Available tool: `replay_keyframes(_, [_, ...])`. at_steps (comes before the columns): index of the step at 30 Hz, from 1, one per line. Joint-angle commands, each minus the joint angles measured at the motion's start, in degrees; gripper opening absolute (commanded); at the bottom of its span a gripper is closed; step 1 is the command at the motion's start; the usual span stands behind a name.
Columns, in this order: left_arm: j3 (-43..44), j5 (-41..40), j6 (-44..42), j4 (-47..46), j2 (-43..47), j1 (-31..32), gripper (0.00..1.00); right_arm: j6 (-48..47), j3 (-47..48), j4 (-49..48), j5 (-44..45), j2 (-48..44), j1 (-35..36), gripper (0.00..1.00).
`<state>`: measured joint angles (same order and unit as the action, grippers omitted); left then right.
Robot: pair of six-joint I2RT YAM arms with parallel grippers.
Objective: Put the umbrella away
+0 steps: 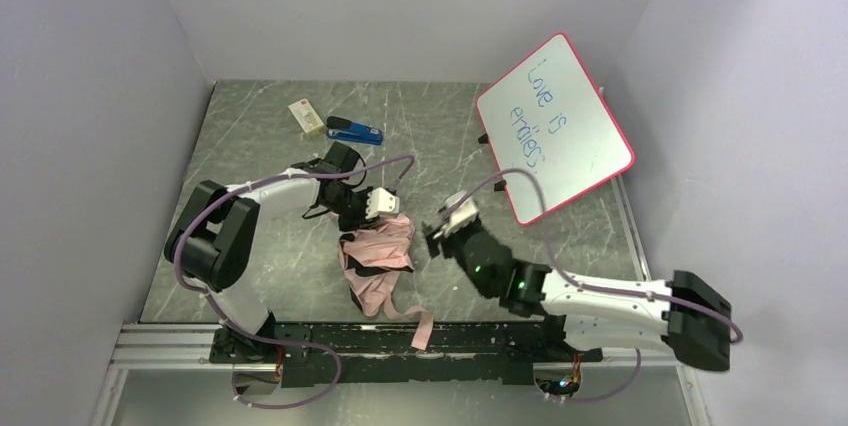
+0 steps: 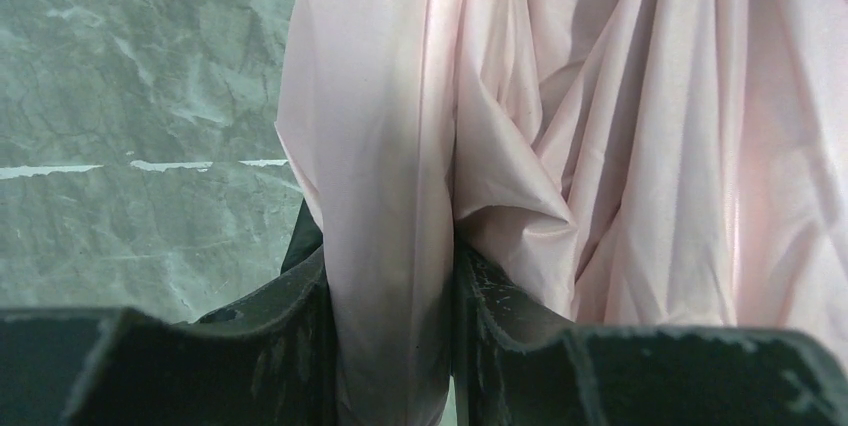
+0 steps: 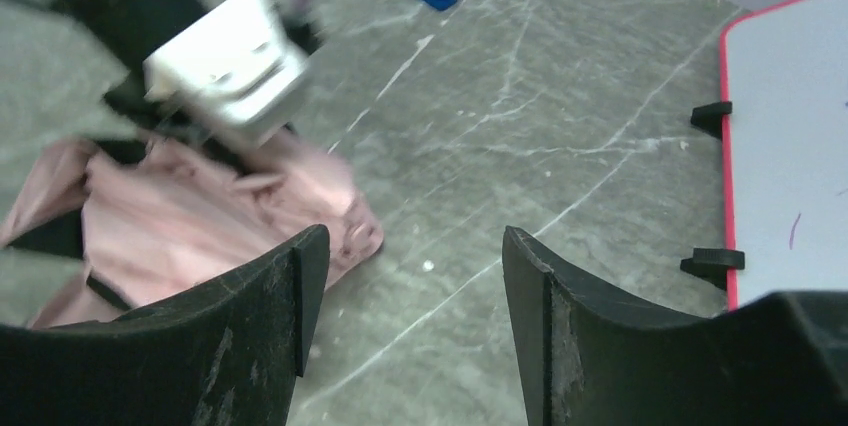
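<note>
The umbrella (image 1: 375,256) lies crumpled at the table's middle, pale pink fabric with black patches, a pink strap trailing toward the near edge. My left gripper (image 1: 362,214) sits at the umbrella's far end, shut on a thick fold of the pink fabric (image 2: 390,276), which fills the gap between the fingers (image 2: 290,336). More pink folds of the umbrella (image 2: 650,126) spread to the right. My right gripper (image 1: 432,236) hovers just right of the umbrella (image 3: 200,226), open, with only bare table between its fingers (image 3: 270,306).
A pink-framed whiteboard (image 1: 555,126) with handwriting stands tilted at the back right; its edge (image 3: 790,146) and black feet show in the right wrist view. A blue stapler (image 1: 355,130) and a small box (image 1: 305,115) lie at the back. Grey walls enclose the marble tabletop (image 1: 260,276).
</note>
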<state>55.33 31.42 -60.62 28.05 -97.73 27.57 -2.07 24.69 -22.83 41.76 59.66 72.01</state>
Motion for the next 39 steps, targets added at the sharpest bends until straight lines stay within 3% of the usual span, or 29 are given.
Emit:
replay_keyframes(1, [-2.71,-4.42,1.34,-7.58,0.84,1.04,0.05,11.80,-0.17,4.43,-23.35,-5.15,-14.81,0.68])
replay_keyframes(7, [-7.54,-9.43,1.84,-15.46,4.53,5.13,0.05,15.42,8.99,12.17,-50.15,1.67,-35.19,0.68])
replay_keyframes(12, [-9.17,-14.06,0.14,-20.06,5.45,6.08,0.05,13.43,15.10,14.53,-67.61,8.98,-42.35,0.71])
replay_keyframes(23, [-7.20,-25.33,2.54,-32.82,1.40,10.62,0.05,9.13,26.22,19.23,-71.85,24.22,-42.79,0.78])
replay_keyframes(32, [-8.91,-28.99,0.28,-39.08,0.24,13.20,0.05,0.12,37.22,27.93,-72.32,36.39,-42.97,0.78])
replay_keyframes(39, [-12.33,-31.16,-2.82,-43.93,0.63,14.28,0.05,-6.27,40.14,32.89,-76.58,39.94,-44.02,0.79])
